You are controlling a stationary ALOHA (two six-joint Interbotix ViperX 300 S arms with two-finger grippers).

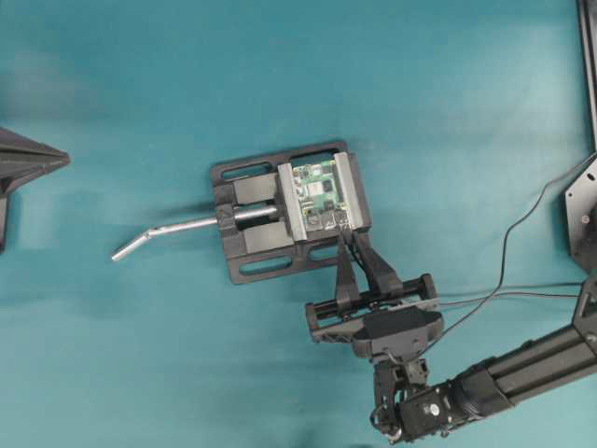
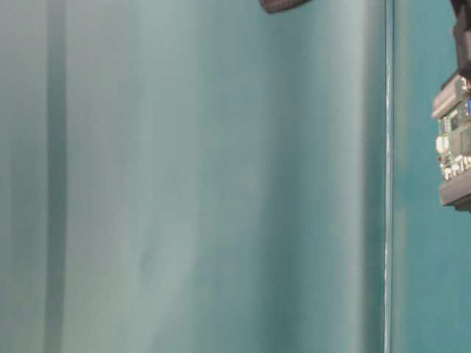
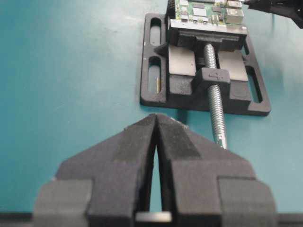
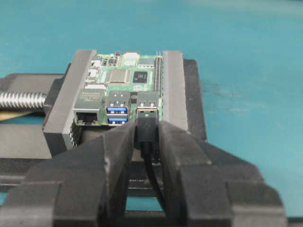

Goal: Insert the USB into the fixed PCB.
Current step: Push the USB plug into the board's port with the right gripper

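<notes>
The green fixed PCB [image 1: 320, 191] sits clamped between the grey jaws of a black vise [image 1: 256, 219]; it also shows in the right wrist view as the PCB [image 4: 125, 78] and at the top of the left wrist view as the PCB [image 3: 203, 12]. My right gripper [image 4: 147, 130] is shut on the dark body of the USB [image 4: 147, 124], whose silver tip meets the board's right-hand port beside the blue ports. Its black cable hangs down between the fingers. In the overhead view the right gripper [image 1: 350, 238] touches the board's near edge. My left gripper [image 3: 156, 118] is shut and empty, well short of the vise.
The vise's threaded screw [image 3: 215, 101] and bent silver handle [image 1: 173, 231] stick out to the left. Thin black wires [image 1: 508, 252] trail on the teal table at the right. A black arm base [image 1: 583, 210] stands at the right edge.
</notes>
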